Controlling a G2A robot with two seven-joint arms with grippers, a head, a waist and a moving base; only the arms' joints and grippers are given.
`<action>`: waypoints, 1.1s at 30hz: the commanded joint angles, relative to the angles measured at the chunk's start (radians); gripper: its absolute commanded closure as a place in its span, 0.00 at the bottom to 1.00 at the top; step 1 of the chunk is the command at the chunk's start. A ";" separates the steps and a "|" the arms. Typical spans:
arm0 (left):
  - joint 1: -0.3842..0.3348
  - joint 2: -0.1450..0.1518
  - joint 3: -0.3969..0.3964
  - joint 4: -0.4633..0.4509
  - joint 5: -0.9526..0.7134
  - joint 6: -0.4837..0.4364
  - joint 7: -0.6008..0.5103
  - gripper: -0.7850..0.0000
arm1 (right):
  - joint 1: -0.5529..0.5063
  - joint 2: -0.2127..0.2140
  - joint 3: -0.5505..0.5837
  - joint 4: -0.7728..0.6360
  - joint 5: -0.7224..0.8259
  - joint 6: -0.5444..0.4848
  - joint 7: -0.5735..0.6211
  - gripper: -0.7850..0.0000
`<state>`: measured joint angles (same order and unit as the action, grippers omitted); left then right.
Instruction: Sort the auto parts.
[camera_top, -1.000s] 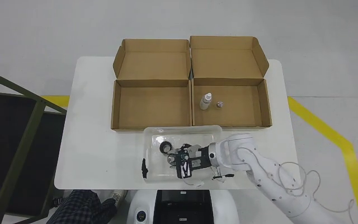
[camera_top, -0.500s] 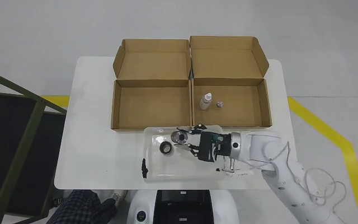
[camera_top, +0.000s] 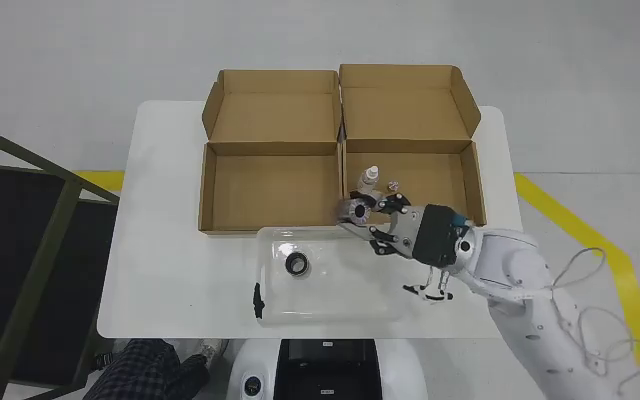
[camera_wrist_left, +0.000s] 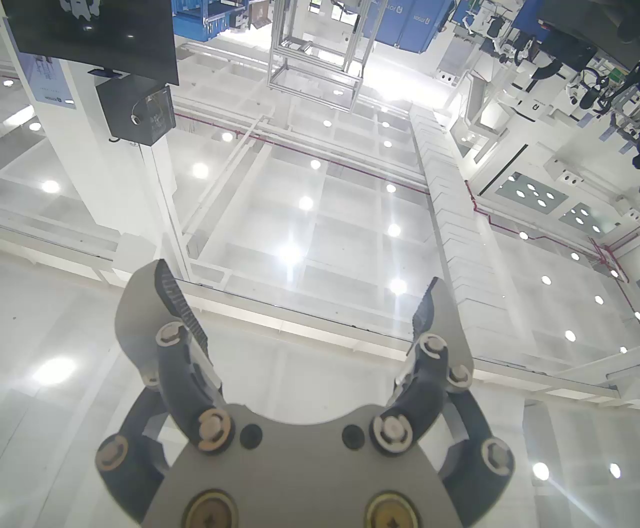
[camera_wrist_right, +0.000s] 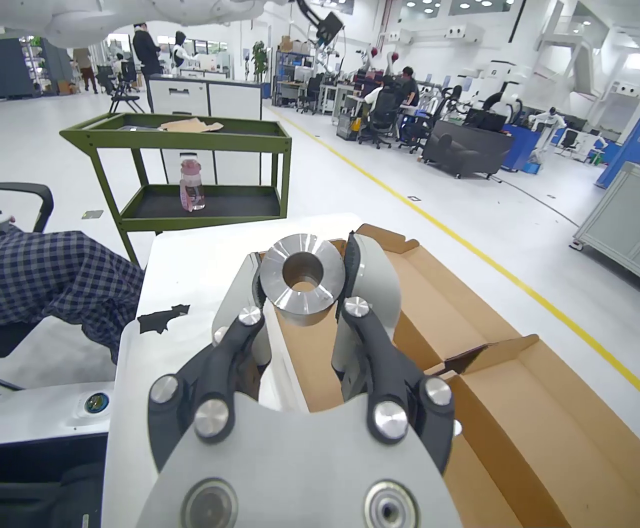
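My right gripper (camera_top: 358, 211) (camera_wrist_right: 303, 280) is shut on a shiny metal ring (camera_wrist_right: 302, 280) (camera_top: 357, 210) with a round bore, held above the near edge where the two cardboard boxes meet. A clear plastic bin (camera_top: 390, 305) at the table's front holds a dark bearing ring (camera_top: 296, 263); a small black part (camera_top: 257, 298) lies at the bin's left end. The right box (camera_top: 475, 186) contains a small white bottle (camera_top: 368, 179) and a tiny shiny part (camera_top: 394, 185). The left box (camera_top: 270, 190) is bare inside. My left gripper (camera_wrist_left: 300, 300) is open and points up at the ceiling.
Both boxes have their lids folded back toward the table's far edge. A green cart (camera_wrist_right: 190, 165) with a pink bottle stands beyond the table. A person's checked trouser leg (camera_wrist_right: 60, 280) lies near the table's corner. White tabletop lies free at the left of the boxes.
The right arm lifted the metal ring out of the clear bin and carried it back toward the near edge of the boxes. The bearing ring stayed in the bin.
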<state>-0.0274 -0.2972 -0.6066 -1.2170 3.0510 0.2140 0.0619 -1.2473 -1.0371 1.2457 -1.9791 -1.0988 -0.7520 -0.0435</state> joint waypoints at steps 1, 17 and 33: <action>0.000 0.000 0.000 0.000 0.000 0.000 0.000 0.00 | -0.010 0.001 0.019 0.000 0.012 0.007 -0.025 1.00; 0.000 0.000 0.000 0.000 0.000 0.000 0.000 0.00 | -0.054 -0.002 0.097 0.010 0.064 0.020 -0.162 1.00; 0.000 0.000 0.000 0.000 0.000 0.000 0.000 0.00 | -0.036 -0.011 0.074 0.035 0.051 0.009 -0.178 1.00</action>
<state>-0.0274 -0.2972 -0.6066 -1.2170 3.0510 0.2140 0.0619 -1.2871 -1.0476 1.3246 -1.9478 -1.0450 -0.7429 -0.2245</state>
